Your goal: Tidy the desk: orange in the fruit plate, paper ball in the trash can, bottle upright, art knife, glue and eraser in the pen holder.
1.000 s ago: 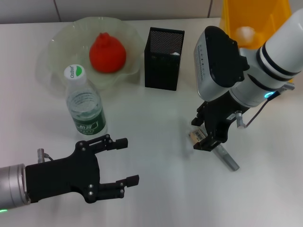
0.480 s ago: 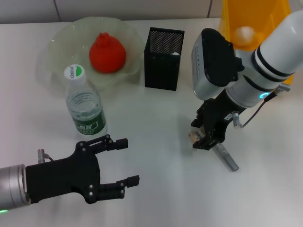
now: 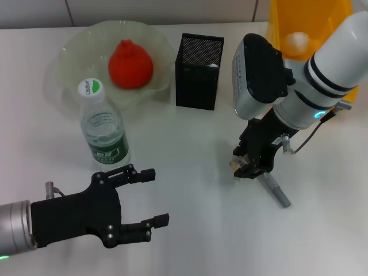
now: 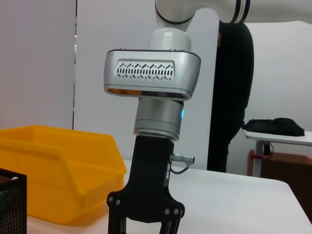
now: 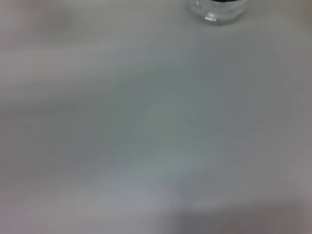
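Observation:
My right gripper (image 3: 246,168) is low over the table, right of centre, shut on a small tan eraser (image 3: 234,164). The grey art knife (image 3: 275,190) lies on the table just in front of its fingers. The orange (image 3: 130,63) sits in the pale green fruit plate (image 3: 69,54). In front of the plate the bottle (image 3: 103,129) stands upright. The black mesh pen holder (image 3: 199,70) holds something white. A paper ball (image 3: 298,40) lies in the yellow trash can (image 3: 333,17). My left gripper (image 3: 155,195) is open near the front left, holding nothing. No glue can be made out.
The left wrist view shows the right arm's gripper (image 4: 146,214) from the side, with the yellow trash can (image 4: 53,180) and a corner of the pen holder (image 4: 12,200) behind it. The right wrist view shows bare table and the bottle's base (image 5: 219,9).
My right gripper has shifted slightly left and its wrist has turned a little, the eraser staying in place. The left arm has not moved.

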Robot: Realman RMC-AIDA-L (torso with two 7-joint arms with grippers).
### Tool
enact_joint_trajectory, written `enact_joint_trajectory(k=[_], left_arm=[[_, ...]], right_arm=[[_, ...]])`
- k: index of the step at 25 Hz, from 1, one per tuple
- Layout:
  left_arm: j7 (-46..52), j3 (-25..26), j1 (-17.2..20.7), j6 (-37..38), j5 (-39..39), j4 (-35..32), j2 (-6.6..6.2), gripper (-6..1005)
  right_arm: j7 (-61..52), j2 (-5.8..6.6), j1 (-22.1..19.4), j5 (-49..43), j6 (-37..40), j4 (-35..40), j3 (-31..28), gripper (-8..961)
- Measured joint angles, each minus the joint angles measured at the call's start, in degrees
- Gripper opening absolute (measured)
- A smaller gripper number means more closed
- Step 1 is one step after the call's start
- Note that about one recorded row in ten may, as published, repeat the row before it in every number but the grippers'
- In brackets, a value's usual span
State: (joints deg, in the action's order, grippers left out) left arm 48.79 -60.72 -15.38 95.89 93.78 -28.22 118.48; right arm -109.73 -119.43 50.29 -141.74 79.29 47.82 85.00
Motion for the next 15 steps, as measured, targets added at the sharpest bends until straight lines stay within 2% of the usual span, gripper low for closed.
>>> enact_joint_trajectory(k=[13,15], left_arm=[[0.09,0.0,0.0,0.2,0.0,-0.08,-0.01,813],[0.09,0.06,0.0,0.4,0.0,-0.08,-0.06,813]], right_arm=[[-1.55,-0.01,-2.77,0.16,2.52,8.16,-2.24,425],[-2.71,-0.04,-4.1,0.45,3.78,12.86,-3.37,419]])
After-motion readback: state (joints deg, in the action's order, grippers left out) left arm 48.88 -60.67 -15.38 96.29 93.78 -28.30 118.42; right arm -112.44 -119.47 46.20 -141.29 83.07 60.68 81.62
